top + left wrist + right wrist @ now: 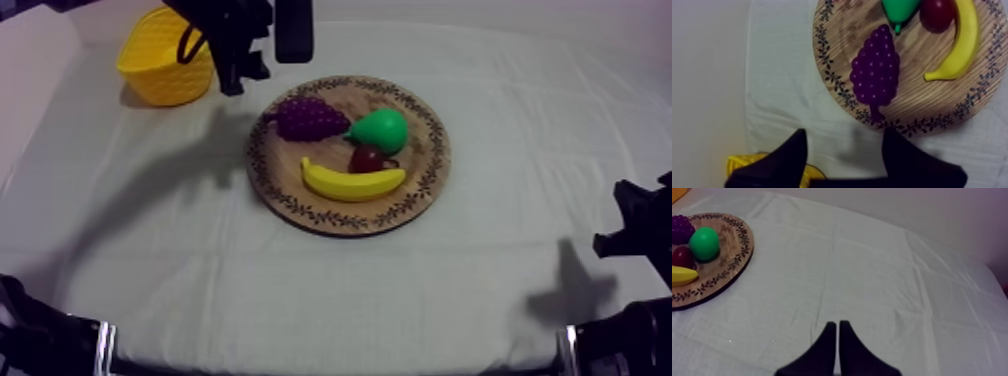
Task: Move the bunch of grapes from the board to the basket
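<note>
step: reach, nothing grabbed | your left gripper (846,132) spread, just short of the bunch of grapes (874,75) on the wooden board (844,25) | right gripper (837,323) pressed together | next you'd lower, pinch, carry to the yellow basket (165,65)

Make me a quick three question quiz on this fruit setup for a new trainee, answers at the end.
1. True or false: the bunch of grapes lies on the wooden board.
2. Pick one. The left gripper is: A) open, with nothing between its fingers; B) shut on the banana; C) shut on nothing.
3. Fill in the blank: the yellow basket stands on the robot's ____ side.

Key: 1 true; 2 A; 3 left.
</note>
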You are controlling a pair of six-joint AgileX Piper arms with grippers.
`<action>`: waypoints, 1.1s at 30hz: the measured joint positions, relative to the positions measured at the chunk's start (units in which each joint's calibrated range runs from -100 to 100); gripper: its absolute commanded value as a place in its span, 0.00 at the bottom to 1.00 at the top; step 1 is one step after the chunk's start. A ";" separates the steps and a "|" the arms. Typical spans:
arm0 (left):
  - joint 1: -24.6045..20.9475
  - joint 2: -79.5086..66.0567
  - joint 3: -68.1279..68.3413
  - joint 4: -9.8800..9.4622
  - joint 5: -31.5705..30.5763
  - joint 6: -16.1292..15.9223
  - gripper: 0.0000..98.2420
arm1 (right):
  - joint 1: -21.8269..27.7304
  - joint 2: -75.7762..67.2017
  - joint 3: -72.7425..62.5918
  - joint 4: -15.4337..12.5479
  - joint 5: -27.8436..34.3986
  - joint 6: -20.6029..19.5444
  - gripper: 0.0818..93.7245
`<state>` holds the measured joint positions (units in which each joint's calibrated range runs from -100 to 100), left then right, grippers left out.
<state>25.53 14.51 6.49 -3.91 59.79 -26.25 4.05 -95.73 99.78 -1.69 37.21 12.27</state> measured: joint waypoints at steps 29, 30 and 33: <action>1.60 7.80 4.37 -0.66 -12.52 3.66 0.79 | 0.00 0.00 0.00 0.00 0.00 0.00 0.00; 1.60 8.40 4.08 -0.61 -12.77 3.66 0.79 | 0.00 0.00 0.00 0.00 0.00 0.00 0.00; 1.64 10.92 2.88 -0.61 -13.12 3.84 0.79 | 0.00 0.00 0.00 0.00 0.00 0.00 0.00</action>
<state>27.17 25.42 9.38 -4.51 46.67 -22.41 4.05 -95.73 99.78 -1.69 37.21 12.27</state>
